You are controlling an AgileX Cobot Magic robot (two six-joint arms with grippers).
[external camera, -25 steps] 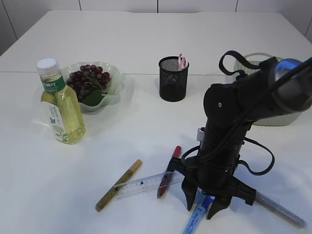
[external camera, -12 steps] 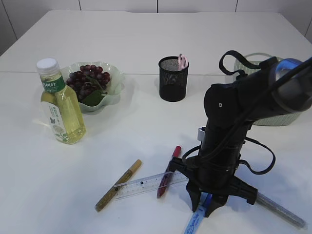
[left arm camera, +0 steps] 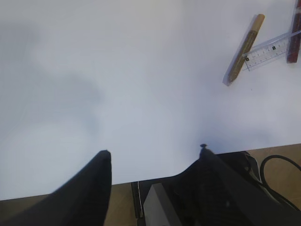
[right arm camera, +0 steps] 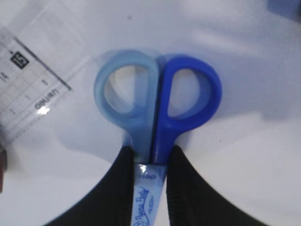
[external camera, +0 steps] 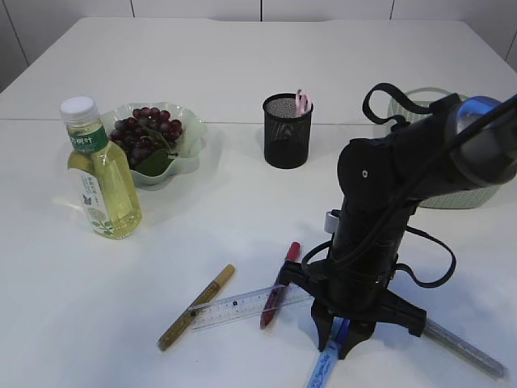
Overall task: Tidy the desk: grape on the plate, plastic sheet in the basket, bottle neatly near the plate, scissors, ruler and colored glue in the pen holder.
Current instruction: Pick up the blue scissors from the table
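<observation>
Scissors (right arm camera: 157, 101) one, glue pens (external camera: 194, 307) three.

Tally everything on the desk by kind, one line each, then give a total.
Bottle: 1
Plate with grapes: 1
Pen holder: 1
Basket: 1
Ruler: 1
Scissors: 1
Glue pens: 3, namely gold, red, silver
Total: 9
</observation>
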